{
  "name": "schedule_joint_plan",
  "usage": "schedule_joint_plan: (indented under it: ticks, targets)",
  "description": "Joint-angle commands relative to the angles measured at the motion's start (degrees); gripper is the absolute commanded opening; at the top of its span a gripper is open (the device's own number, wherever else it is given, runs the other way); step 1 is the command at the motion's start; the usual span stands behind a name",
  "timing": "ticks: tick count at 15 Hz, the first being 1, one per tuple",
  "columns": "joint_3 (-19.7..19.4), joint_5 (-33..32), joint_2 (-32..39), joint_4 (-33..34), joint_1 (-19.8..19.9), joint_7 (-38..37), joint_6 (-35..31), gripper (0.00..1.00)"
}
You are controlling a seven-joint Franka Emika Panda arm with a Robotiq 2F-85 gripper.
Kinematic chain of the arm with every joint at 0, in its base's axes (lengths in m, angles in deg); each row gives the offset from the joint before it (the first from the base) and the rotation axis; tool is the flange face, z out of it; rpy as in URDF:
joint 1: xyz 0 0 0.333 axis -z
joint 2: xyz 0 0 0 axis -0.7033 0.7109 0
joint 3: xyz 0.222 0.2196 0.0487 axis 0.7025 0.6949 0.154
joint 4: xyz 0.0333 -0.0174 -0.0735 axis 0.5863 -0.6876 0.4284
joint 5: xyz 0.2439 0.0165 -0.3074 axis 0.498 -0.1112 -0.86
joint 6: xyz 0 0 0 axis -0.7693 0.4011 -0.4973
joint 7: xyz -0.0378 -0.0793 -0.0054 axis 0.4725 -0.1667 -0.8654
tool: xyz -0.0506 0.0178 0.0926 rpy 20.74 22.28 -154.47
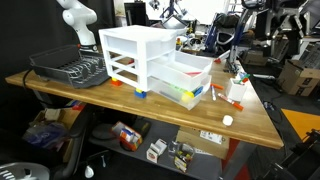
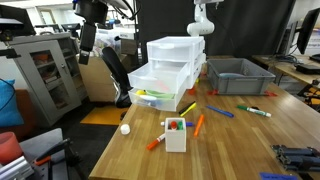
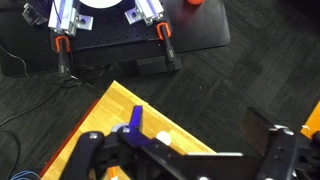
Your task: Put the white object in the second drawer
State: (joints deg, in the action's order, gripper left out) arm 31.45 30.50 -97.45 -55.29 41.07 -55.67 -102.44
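white object [image 1: 227, 119]: small, round, smooth plain white; lower right of frame, on table [image 1: 150, 112] near its edge
second drawer [image 1: 192, 68]: boxy translucent whitish plastic, pulled out, frame centre
table: light wood grain
gripper [image 3: 180, 155]: black, jaws spread wide, empty; frame top right

Wooden table [image 1: 120, 103]: light plank top, long, centre of room. Open lower shelf [image 1: 150, 140] beneath it, cluttered, contents too small to identify. Floor [image 3: 250, 80]: dark grey carpet, seen past table corner in wrist view. Black curtain [image 2: 165, 20] hangs at far side behind table. Black office chair [image 2: 115, 68] near table's left edge; grey cabinet [image 2: 45, 75] further left. Cardboard boxes [image 1: 300, 75] stacked at far right. Lighting bright, even; source not discernible.
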Motion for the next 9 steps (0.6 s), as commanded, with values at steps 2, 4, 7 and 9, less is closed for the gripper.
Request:
schedule_joint_plan:
  ticks: [2, 4, 7, 9]
  targets:
    - [0.7, 0.0, 1.7, -1.4, -0.1, -1.5, -2.1, 1.0]
    - [1.1, 1.0, 2.9, -4.6, -0.7, -0.7, -6.7, 1.0]
    - [2.3, 0.7, 6.0, -9.3, -2.0, -0.4, -17.2, 1.0]
    - [3.1, 0.0, 7.7, -12.1, -3.0, -0.4, -23.5, 1.0]
